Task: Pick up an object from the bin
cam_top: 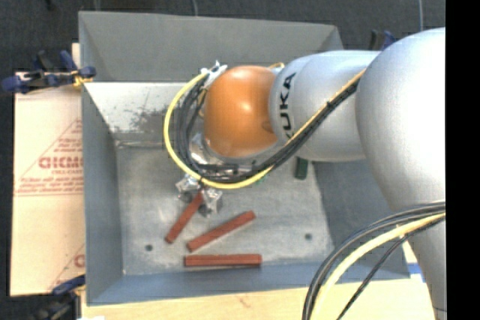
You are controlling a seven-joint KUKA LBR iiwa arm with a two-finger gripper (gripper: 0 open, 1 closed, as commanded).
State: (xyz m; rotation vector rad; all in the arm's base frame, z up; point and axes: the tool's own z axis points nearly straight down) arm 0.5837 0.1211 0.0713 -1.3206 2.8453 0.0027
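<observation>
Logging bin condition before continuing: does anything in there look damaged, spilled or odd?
Nothing looks broken or spilled. The sloped wall is scuffed at its left; three reddish-brown sticks lie at loose angles by the gripper.

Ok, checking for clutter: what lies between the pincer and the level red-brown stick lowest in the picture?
In the camera view, a slanted red-brown stick crosses the stretch between the pincer and the level stick.

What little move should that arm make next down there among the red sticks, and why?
Probably a short lift straight up. The gripper sits right at the upper end of the slanted reddish-brown stick on the left of the bin, so rising a little would show whether the stick comes along. The middle stick and the front stick lie apart from it, so they should not snag.
</observation>
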